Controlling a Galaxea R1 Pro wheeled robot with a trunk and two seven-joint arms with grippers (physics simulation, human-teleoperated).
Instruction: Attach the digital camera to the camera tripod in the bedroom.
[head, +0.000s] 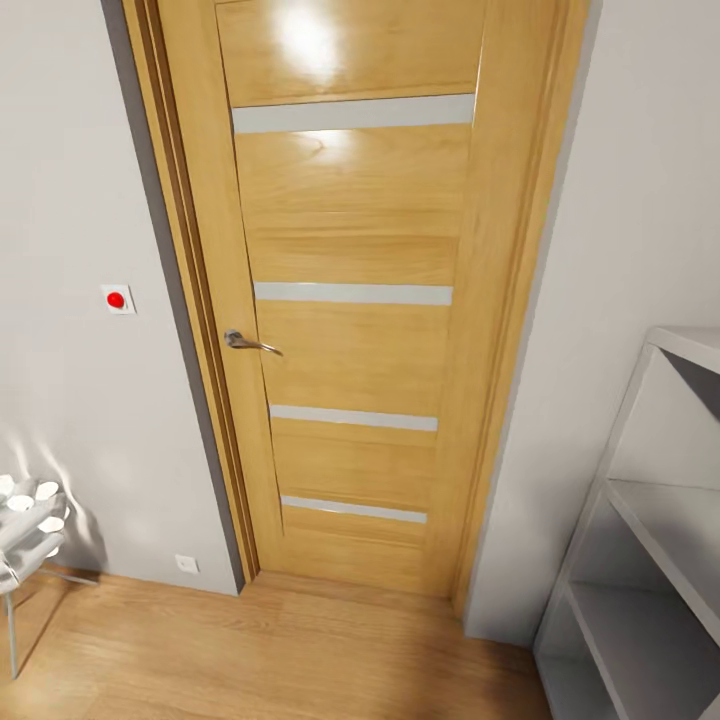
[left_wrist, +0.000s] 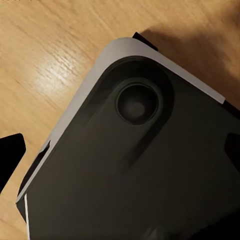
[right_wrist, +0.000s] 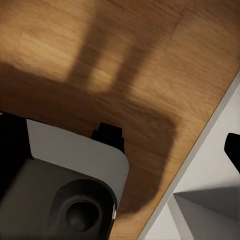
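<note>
Left end effector: two black fingertips show, one at each side edge of the left wrist view; the gripper is wide open and nothing is seen held. Below it lies the robot's own dark grey base with pale rim and round recess, over the light wood plank floor.

Right end effector: a black finger tip sits at the frame edge of the right wrist view; its opening cannot be judged, and no load is seen. The same base corner appears here, with the floor in shadow and the white shelf unit's edge just beside the base.

Head view: closed honey-coloured wooden door with pale horizontal glass strips, silver lever handle, pale grey wall carrying a small white plate with a red button, white open shelving unit at right, a white tufted stool on thin metal legs at left.

The digital camera and the camera tripod are not in sight from here; location unknown.

Judgement: the step in hand is travel/search. Do it well by turning the base slowly away from the door, keeping clear of the shelf unit on the right, arms tucked, head sweeping the room until tripod legs or camera come into frame.
</note>
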